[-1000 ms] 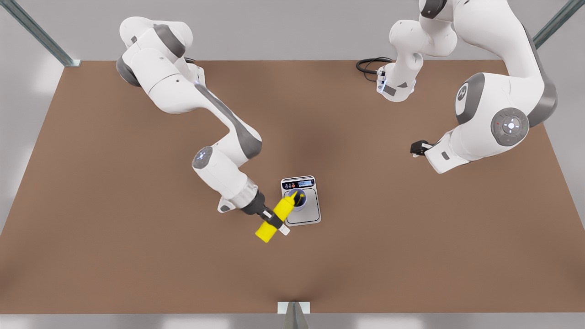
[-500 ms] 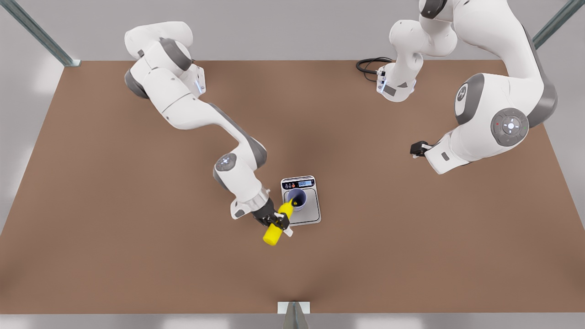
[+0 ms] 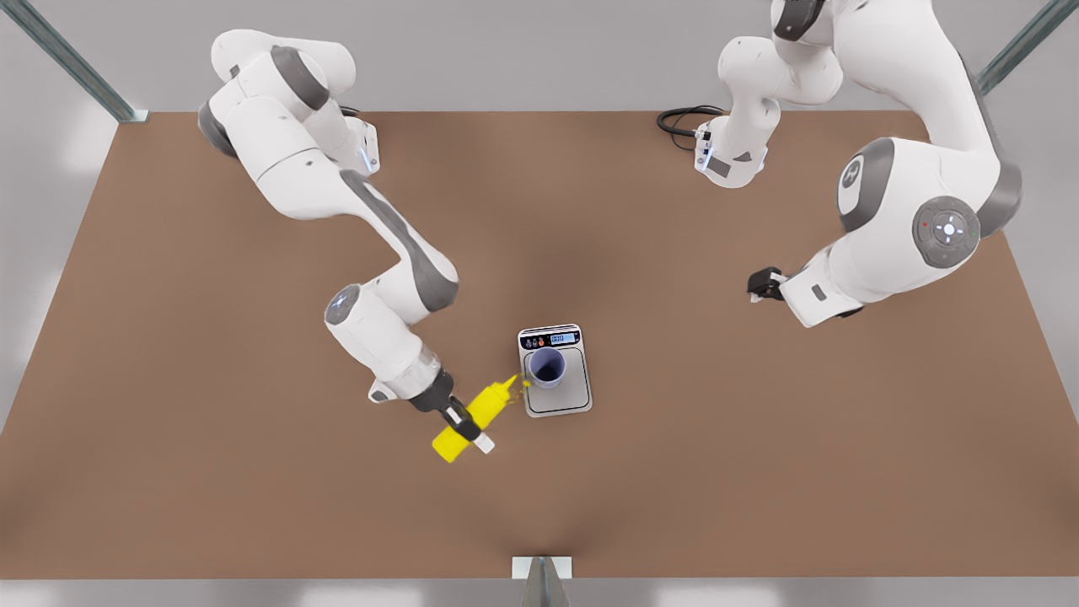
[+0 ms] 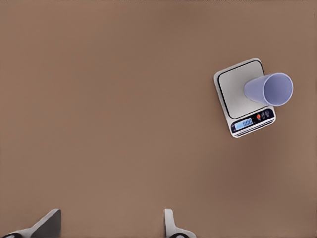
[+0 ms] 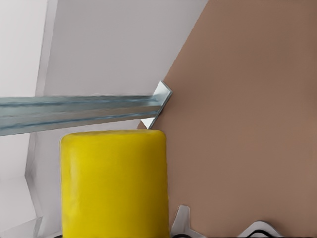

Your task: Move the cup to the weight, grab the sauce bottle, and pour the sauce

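At the front view's left, my right pincer point(image 3: 462, 424) was clamped across the middle of the sauce bottle point(image 3: 485, 406), which was bright yellow and tilted nozzle-first toward the weight point(image 3: 560, 396). I judged it light, smooth and soft-walled, best held mid-body without crushing. Its nozzle seemed to end just beside the weight's edge, short of the cup point(image 3: 547, 367). That lavender cup stood upright on the steel plate. Far right, my left pincer point(image 3: 763, 282) waited, spread wide above the table point(image 3: 253, 506)
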